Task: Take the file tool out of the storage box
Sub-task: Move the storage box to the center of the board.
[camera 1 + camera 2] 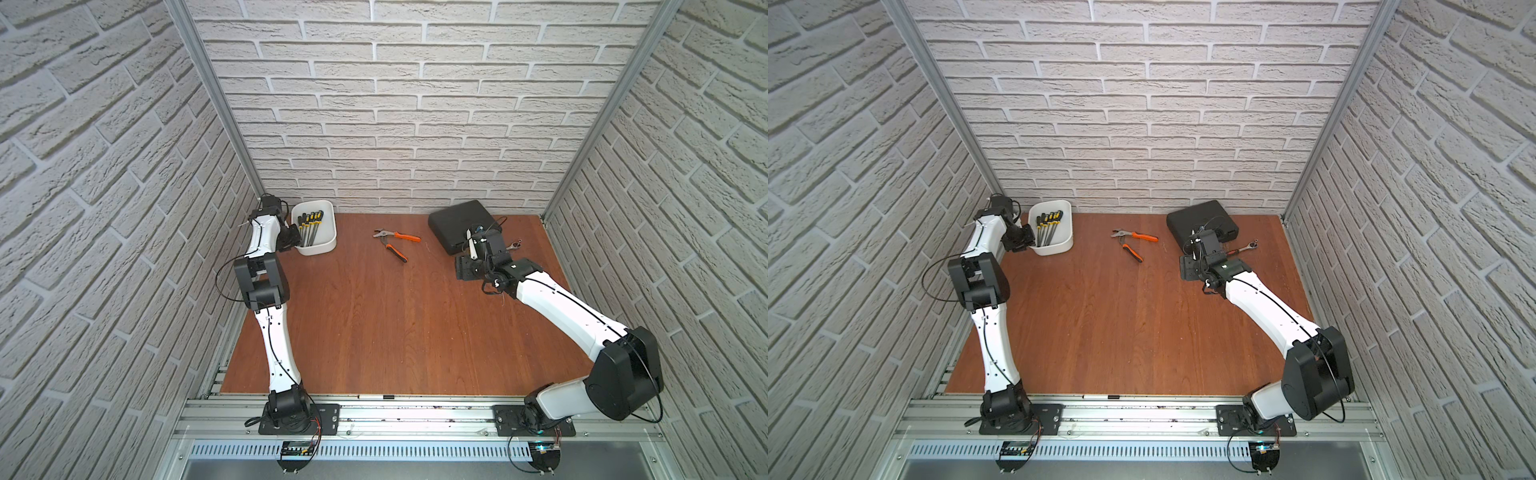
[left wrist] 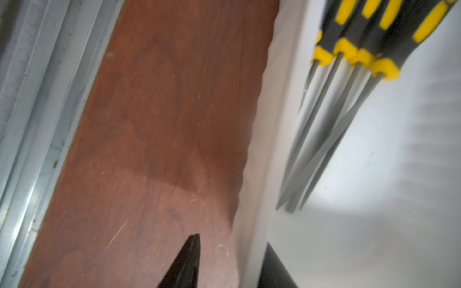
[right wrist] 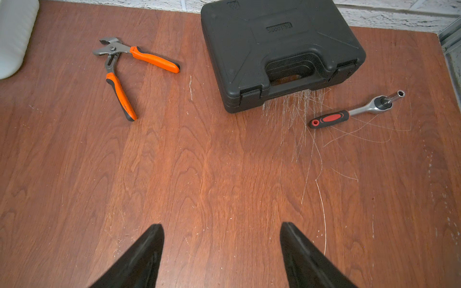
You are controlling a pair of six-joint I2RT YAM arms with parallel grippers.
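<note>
What worries me is where the left claw [image 2: 232, 240] sits: it straddles the box [image 1: 328, 246] wall, one finger [image 2: 189, 261] outside over the table [image 1: 374, 324], the other inside the box. The jaws look partly drawn in, but the wrist view is blurred and I cannot tell whether they bite the wall. If they do close on it, any lift would drag or tip the box and could spill everything, with no file pulled out.

The files [image 2: 334, 119] lie inside the box, ahead of the inner finger, their tips nearest the claw and the yellow-and-black handles farther off. They are bunched, touching one another. I'd guess a pinch there could catch two at once, or a thin shank could slip out between the pads.

The left arm rises from its base, bends at the elbow and folds its wrist over, so the claw meets the near corner of the box.

The right arm stretches forward and to the left, its claw well above the table. The right claw [image 3: 222, 227] is spread wide over bare table, holding nothing. The case [image 3: 279, 49] is ahead of it, with the pliers [image 3: 119, 74] and the ratchet [image 3: 354, 112] off to either side.
</note>
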